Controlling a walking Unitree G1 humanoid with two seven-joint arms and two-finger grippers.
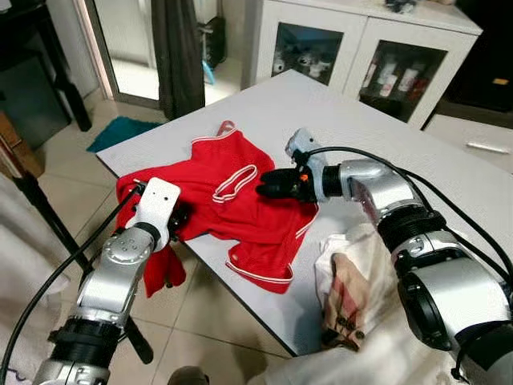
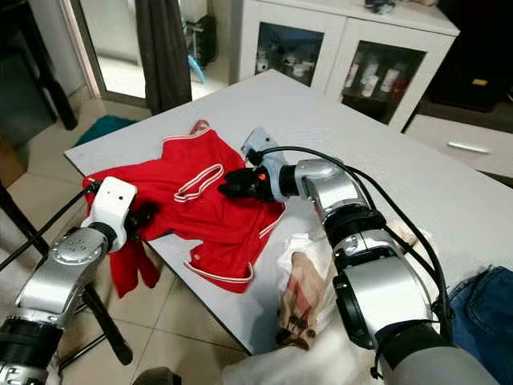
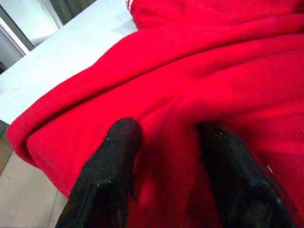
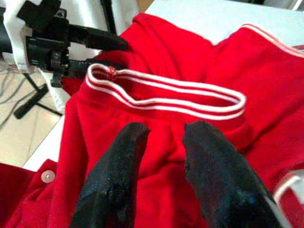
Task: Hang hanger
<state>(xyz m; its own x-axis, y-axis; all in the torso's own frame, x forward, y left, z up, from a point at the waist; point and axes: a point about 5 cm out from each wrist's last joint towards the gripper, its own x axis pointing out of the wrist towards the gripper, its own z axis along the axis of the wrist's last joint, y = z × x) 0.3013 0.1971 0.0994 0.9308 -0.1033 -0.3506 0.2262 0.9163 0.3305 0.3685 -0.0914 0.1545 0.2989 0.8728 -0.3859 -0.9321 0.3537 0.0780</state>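
White glass-fronted cabinets and a tiled floor are seen behind and below the pale tabletop, on which a red garment with white trim is spread. All places below are given relative to that garment. It lies at the tabletop's left corner, one part drooping over the edge toward the floor. Its long axis is seen to run from the white-trimmed hem near the robot up to the far edge toward the cabinets, with a white-banded sleeve cuff roughly at its middle. No hanger can be made out; if one is inside the cloth, it is hidden.

The right gripper is laid on the garment just beside the cuff band, its jaws narrowly parted over the cloth with nothing clearly caught between them. The left gripper is pressed into the garment's overhanging side, its jaws parted with a fold of red cloth bulging between them; whether that fold is actually held cannot be told.

A crumpled cream and brown cloth lies close beside the garment, at the edge nearer the robot.

The step in hand is judged to be arranging the garment at its cuff. Next, the band would have to be pinched and lifted so that a hanger could be fitted or raised.
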